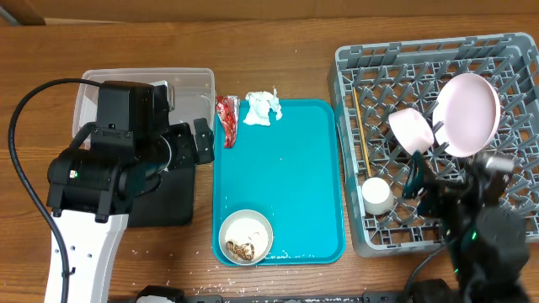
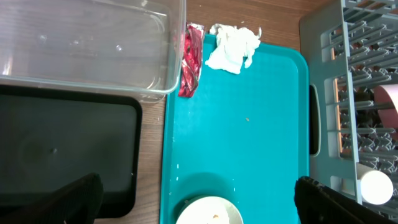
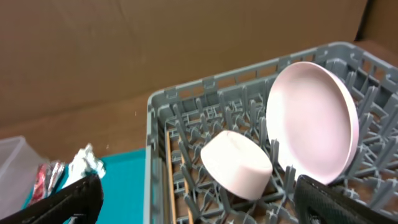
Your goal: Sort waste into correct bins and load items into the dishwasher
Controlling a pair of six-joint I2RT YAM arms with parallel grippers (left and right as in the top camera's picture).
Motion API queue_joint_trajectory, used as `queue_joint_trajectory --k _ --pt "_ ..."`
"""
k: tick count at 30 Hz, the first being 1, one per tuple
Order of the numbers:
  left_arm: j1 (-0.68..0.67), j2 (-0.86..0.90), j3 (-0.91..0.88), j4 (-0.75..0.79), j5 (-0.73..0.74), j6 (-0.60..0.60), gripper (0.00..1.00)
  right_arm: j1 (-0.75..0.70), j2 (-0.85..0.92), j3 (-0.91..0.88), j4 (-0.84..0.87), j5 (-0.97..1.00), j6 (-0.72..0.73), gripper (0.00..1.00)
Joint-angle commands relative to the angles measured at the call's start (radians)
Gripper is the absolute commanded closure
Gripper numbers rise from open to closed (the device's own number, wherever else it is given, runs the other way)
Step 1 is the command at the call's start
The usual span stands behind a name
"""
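Observation:
The crumpled white napkin [image 1: 263,108] and red wrapper [image 1: 226,118] lie at the teal tray's far left corner. A white bowl [image 1: 246,237] with brown scraps sits at the tray's near edge. The pale pink plate [image 1: 467,114], pink bowl [image 1: 411,129], white cup [image 1: 376,194] and chopsticks [image 1: 360,126] are in the grey rack [image 1: 514,50]. My left gripper [image 1: 202,143] is open and empty above the black tray [image 1: 164,202], next to the clear tub [image 1: 189,84]. In the left wrist view its fingers [image 2: 205,202] straddle the white bowl [image 2: 208,214]. My right gripper [image 1: 418,178] is open and empty over the rack, near the pink bowl [image 3: 236,163].
The teal serving tray [image 1: 295,168] lies between the bins and the rack. Loose rice grains dot its near edge and the table in front. The left arm's black cable loops at the far left. The clear tub [image 2: 87,43] looks empty.

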State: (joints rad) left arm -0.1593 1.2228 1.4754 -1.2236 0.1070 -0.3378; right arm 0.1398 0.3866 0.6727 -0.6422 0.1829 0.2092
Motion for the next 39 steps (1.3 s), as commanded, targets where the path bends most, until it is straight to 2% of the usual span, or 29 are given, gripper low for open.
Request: queue_joint_trajectory --k 1,10,16,39 --pt "0.002 0.001 0.011 0.001 -0.011 -0.006 0.00 -0.013 -0.141 -0.136 0.079 -0.001 0.001 0.00" --pt "0.002 0.001 0.011 0.001 -0.011 -0.006 0.00 -0.013 -0.382 -0.479 0.348 -0.001 0.001 0.00" --pt "0.002 0.001 0.011 0.001 -0.011 -0.006 0.00 -0.013 -0.385 -0.662 0.634 -0.001 0.001 0.00" --pt "0.002 0.001 0.011 0.001 -0.011 -0.006 0.00 -0.013 -0.382 -0.665 0.581 0.007 0.000 0.00"
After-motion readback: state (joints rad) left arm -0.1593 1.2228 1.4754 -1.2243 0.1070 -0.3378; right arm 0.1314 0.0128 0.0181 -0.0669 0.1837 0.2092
